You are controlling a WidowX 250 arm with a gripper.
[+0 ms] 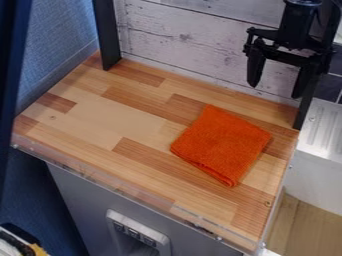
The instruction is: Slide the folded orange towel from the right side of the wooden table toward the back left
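Since the counter point(133, 120) makes a firm, flat backing, any grip is probably best lined up against it, with hard pressing avoided. The claw point(276, 90) is seen at 2 o'clock in the view, released: its fingers point(254, 72) are spread and nothing is held. The cloth point(224, 142) is laid folded and flat at 3 o'clock from the counter's middle, roughly 7 o'clock from the claw.

Tbh a shallow pinch would be favoured over a straight stab, as soft stuff like that gets bunched easily. Stacked layers can be made out along the 7 o'clock edge, so they should all be caught together if the fold is to be kept.

As for the rest, a plank wall point(187, 45) is set behind, 11 to 2 o'clock, so room is limited back there. A white ledge point(320, 132) is found at 3 o'clock from the cloth. The right post point(304, 112), at 2 o'clock, is probably the likeliest thing to be bumped; the left post point(107, 35), at 11, shouldn't be an issue. Along the front, 9 to 5 o'clock, a clear strip point(120, 186) is fitted.
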